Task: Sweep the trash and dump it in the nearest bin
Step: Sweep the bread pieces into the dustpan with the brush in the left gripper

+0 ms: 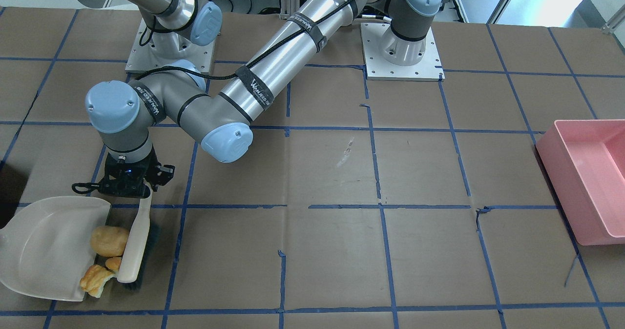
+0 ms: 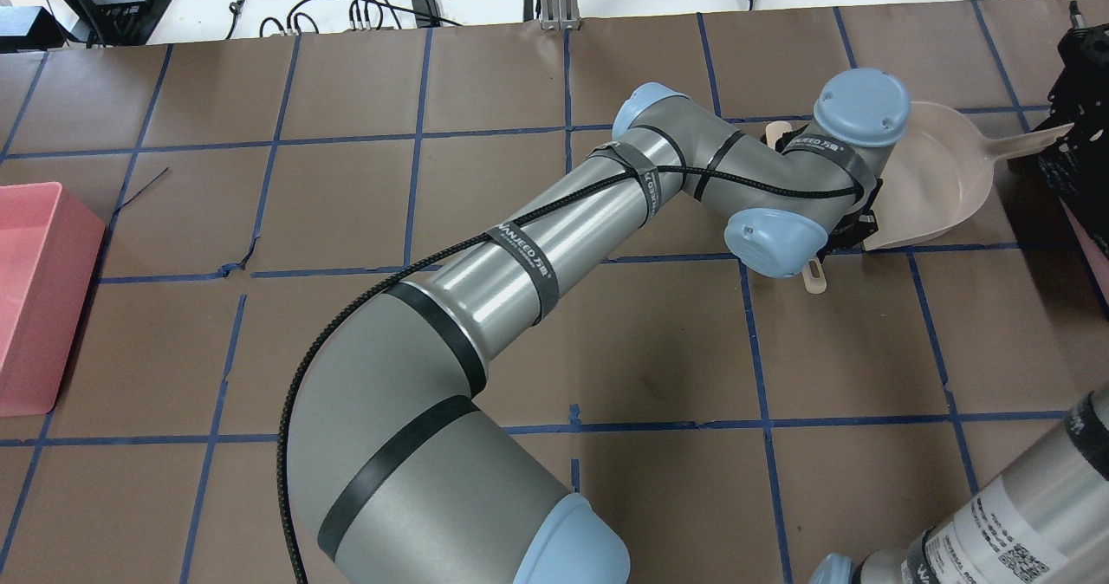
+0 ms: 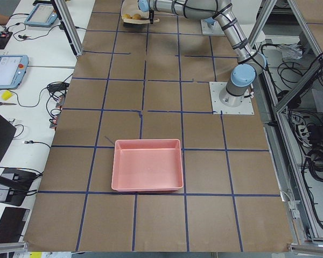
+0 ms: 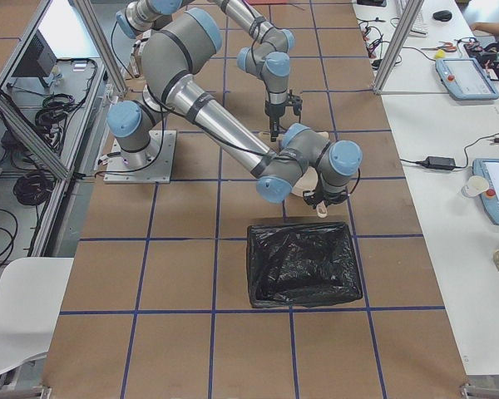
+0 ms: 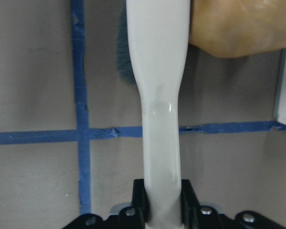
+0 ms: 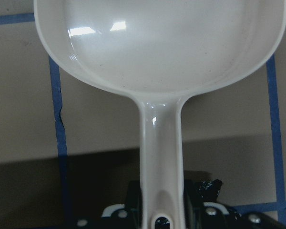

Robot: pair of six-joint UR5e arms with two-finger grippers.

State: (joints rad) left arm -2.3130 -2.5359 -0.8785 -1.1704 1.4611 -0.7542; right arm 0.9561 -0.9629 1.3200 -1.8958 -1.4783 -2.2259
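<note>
The trash lies at the open lip of the cream dustpan (image 1: pixel 44 251): a tan potato-shaped lump (image 1: pixel 109 240) and two torn bread-like chunks (image 1: pixel 96 280) (image 1: pixel 114 263). A cream brush (image 1: pixel 135 241) with dark bristles lies against their other side. My left gripper (image 1: pixel 131 185) is shut on the brush handle (image 5: pixel 157 71), with the lump (image 5: pixel 238 28) beside the brush. My right gripper (image 2: pixel 1070 129) is shut on the dustpan handle (image 6: pixel 161 143). The pan's bowl (image 6: pixel 157 43) looks empty in the right wrist view. In the overhead view my left arm hides the trash.
A bin lined with a black bag (image 4: pixel 303 262) stands close to the dustpan and brush. A pink bin (image 1: pixel 591 182) stands at the far end of the table (image 1: pixel 332 251). My left arm (image 2: pixel 537 255) reaches across the table's middle.
</note>
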